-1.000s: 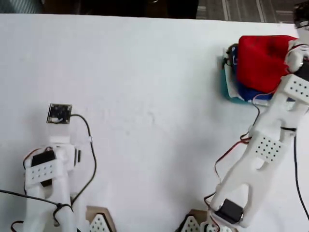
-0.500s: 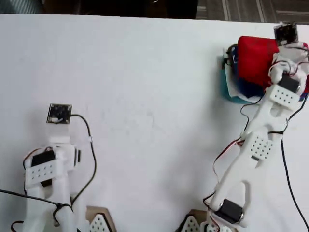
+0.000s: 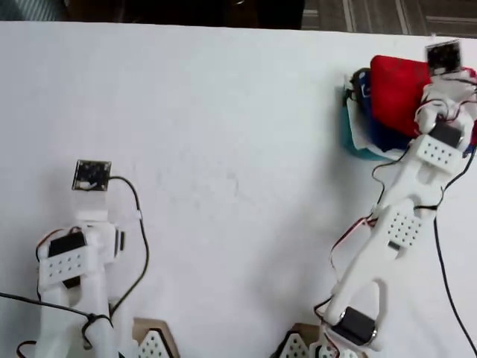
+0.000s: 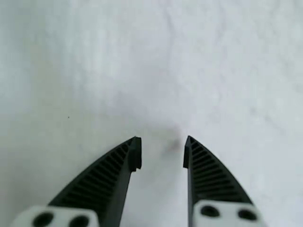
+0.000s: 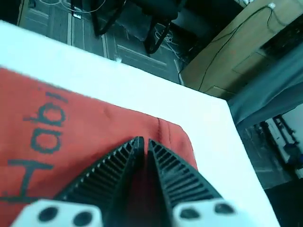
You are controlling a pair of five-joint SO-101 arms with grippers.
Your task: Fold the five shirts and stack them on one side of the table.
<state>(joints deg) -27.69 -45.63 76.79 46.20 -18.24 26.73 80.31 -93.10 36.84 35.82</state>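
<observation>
Shirts lie in a stack (image 3: pixel 369 130) at the far right edge of the table (image 3: pixel 223 112) in the high view: a red shirt (image 3: pixel 395 89) on top, blue and teal layers showing unevenly beneath. The right arm (image 3: pixel 399 224) stretches over it; the left arm (image 3: pixel 71 261) sits well apart, near the opposite side.

Left wrist view: the left gripper (image 4: pixel 162 153) hangs released over bare table.

Right wrist view: the right gripper (image 5: pixel 142 142) is clenched, its tips at the red shirt, smooth cloth with dark lettering, near its edge. Whether any cloth is pinched, I cannot tell.
</observation>
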